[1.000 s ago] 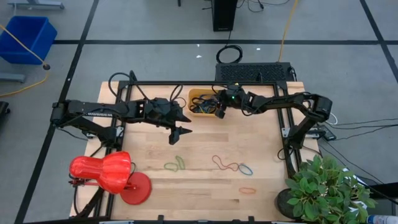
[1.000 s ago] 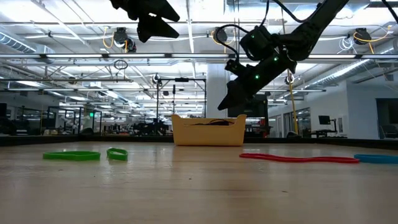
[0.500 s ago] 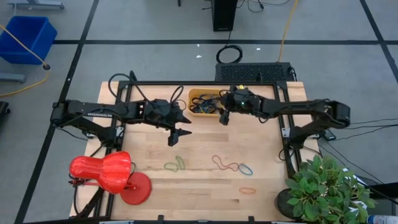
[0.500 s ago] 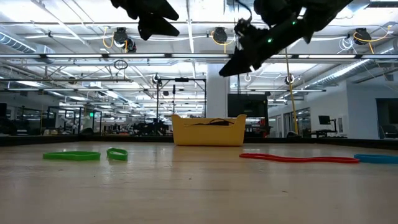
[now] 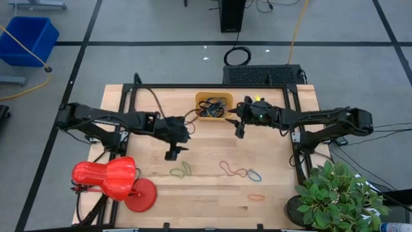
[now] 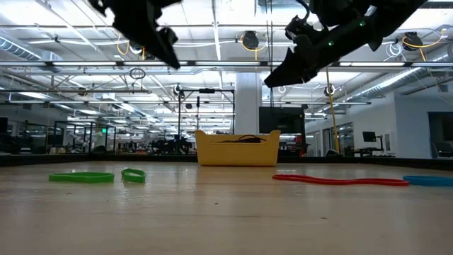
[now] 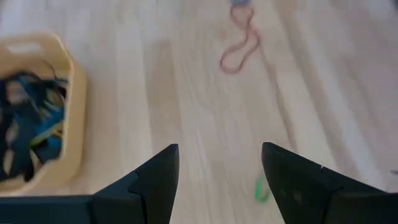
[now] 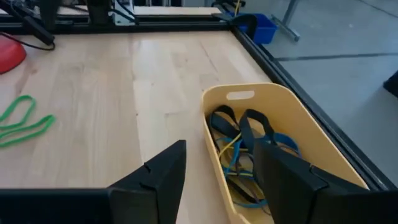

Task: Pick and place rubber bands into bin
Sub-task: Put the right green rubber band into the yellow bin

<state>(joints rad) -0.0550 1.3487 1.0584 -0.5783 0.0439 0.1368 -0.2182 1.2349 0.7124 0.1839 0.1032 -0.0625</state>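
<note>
Right gripper (image 5: pixel 239 131), fingers spread and empty, just beside the bin (image 5: pixel 201 103); left gripper (image 5: pixel 172 153), likewise spread, farther off.

The counter (image 5: pixel 270 206) is seen to be pale planked wood with a smooth, matt finish. The bin (image 8: pixel 292 130) is made of smooth yellow plastic with a slight sheen, and thin matt rubber bands (image 8: pixel 245 146) are held in it. A glossy red lamp (image 5: pixel 106 177) is set well away from the bin.
</note>
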